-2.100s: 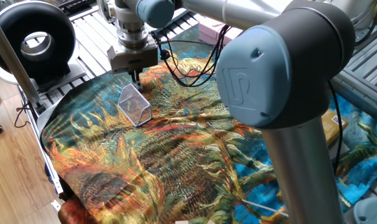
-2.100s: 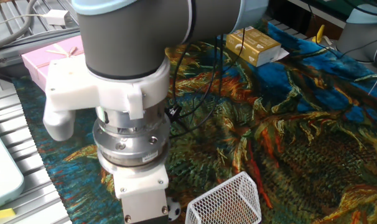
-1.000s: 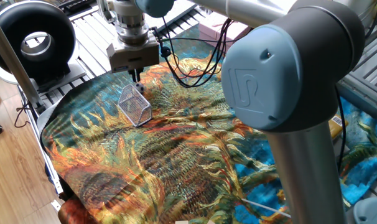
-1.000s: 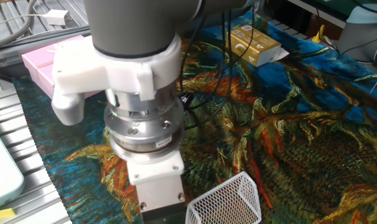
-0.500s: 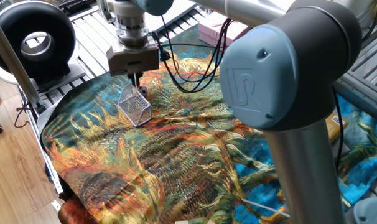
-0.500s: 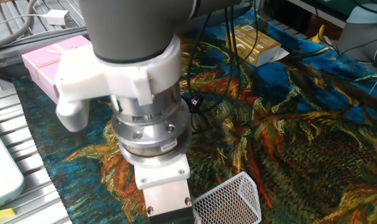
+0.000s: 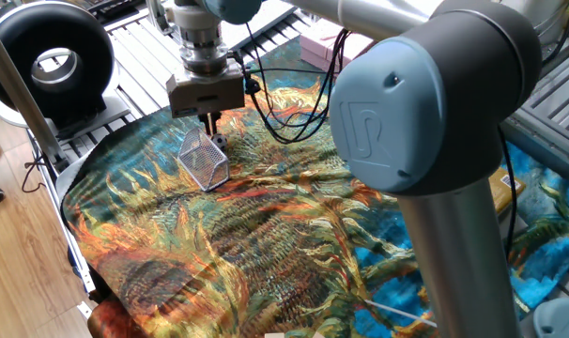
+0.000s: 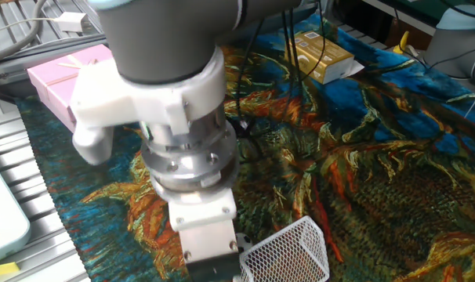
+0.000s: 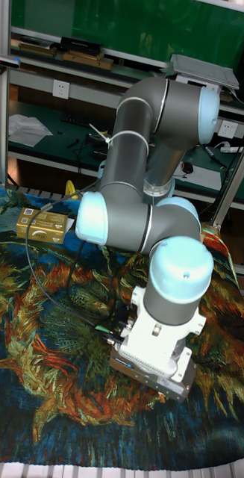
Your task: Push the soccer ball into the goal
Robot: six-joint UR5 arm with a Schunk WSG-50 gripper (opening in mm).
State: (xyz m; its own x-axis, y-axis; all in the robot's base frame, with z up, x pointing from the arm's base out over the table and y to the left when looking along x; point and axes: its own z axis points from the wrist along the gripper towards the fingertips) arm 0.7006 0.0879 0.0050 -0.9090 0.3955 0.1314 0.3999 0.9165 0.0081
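The goal (image 7: 203, 158) is a small wire-mesh wedge lying on the patterned cloth; the other fixed view shows its mesh (image 8: 288, 252) at the bottom edge. The soccer ball (image 7: 221, 141) is a tiny white-and-black speck just past the goal's upper right corner. My gripper (image 7: 209, 122) points straight down right behind the goal, fingers together and empty, with the tips close beside the ball. In the other fixed view the gripper's body (image 8: 206, 247) partly hides the ball and the fingertips fall below the frame. The tall fixed view shows most of the arm; goal and ball are hidden there.
A black ring-shaped device (image 7: 50, 61) stands off the table to the left. A pink box (image 8: 65, 74) and a yellow-brown box (image 8: 320, 56) lie on the cloth behind the arm. Black cables (image 7: 284, 108) hang from the wrist. The cloth's edge (image 7: 73, 235) is near the goal.
The gripper has shifted a little to the right, closer to the goal, and slightly lower. The ball has crept along with it and is now partly hidden by the gripper in the other fixed view.
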